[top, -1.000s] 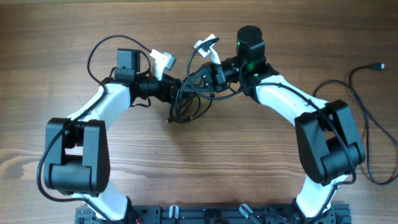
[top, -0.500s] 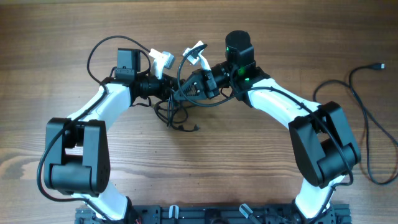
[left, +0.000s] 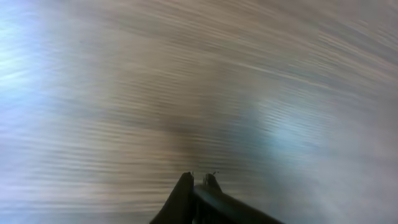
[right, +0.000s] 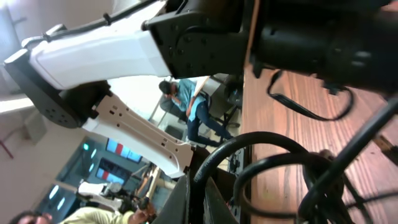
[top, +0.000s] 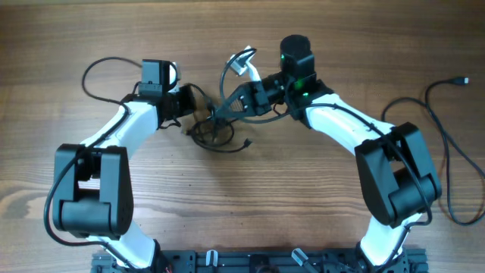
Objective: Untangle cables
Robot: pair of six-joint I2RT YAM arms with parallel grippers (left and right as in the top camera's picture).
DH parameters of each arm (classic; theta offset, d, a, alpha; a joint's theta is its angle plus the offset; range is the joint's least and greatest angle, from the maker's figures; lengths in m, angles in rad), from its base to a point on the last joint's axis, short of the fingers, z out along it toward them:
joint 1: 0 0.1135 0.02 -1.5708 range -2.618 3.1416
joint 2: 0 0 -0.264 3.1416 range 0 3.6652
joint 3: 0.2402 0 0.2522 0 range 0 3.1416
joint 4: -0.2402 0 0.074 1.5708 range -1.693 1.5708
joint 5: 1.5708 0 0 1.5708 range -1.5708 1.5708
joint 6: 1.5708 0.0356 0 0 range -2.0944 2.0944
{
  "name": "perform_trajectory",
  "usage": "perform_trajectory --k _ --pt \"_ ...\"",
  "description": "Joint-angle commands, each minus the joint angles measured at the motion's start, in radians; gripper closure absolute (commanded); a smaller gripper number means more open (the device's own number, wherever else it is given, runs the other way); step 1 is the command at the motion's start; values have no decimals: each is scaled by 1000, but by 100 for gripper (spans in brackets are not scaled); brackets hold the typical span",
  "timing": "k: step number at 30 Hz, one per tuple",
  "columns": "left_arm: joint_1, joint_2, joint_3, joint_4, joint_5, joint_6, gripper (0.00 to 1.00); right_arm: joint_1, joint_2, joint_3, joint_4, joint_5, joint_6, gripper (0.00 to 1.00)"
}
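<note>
Cables (top: 216, 135): a dark knot on the table (top: 303, 220), toward 12 o'clock from its middle. Right gripper (right: 198, 186) sits at the knot's 1 o'clock with its fingers pinched on a loop, probably to draw one strand clear. Left gripper (left: 199, 179) is at the knot's 10 o'clock. That view is smeared: the tips are close, but I cannot tell the grip. It is likely there to anchor the rest. A loose cord (top: 447, 152) lies well apart at 3 o'clock.

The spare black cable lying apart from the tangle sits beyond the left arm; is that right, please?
Not quite: the spare black cable lying apart from the tangle sits beyond the right arm, not the left, as the overhead view shows.
</note>
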Motion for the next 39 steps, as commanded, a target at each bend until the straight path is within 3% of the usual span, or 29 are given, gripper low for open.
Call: perform_trajectory --k 1,9,13,19,22,24,31,39 --pt "65 -5 10 -31 -172 -178 96 -37 -5 11 2 -63 46 96" --pt "217 -5 8 -132 -172 -364 96 -128 -5 10 -60 -57 29 96" --pt "227 -5 8 -135 -157 -381 96 -135 -5 10 -81 -38 15 96" --pt "224 -5 8 -131 -156 -381 87 -135 -4 6 -85 2 8 96" --pt "224 -5 8 -130 -156 -381 96 -147 -4 -26 -86 61 -1 96" --pt "224 -5 8 -130 -156 -381 96 -161 -4 -49 -94 90 -27 96" --pt "224 -5 8 -127 -157 -381 96 -286 -4 -172 -328 321 -179 96" --pt "224 -5 8 -127 -156 -381 96 -512 -4 -220 -709 619 -363 96"
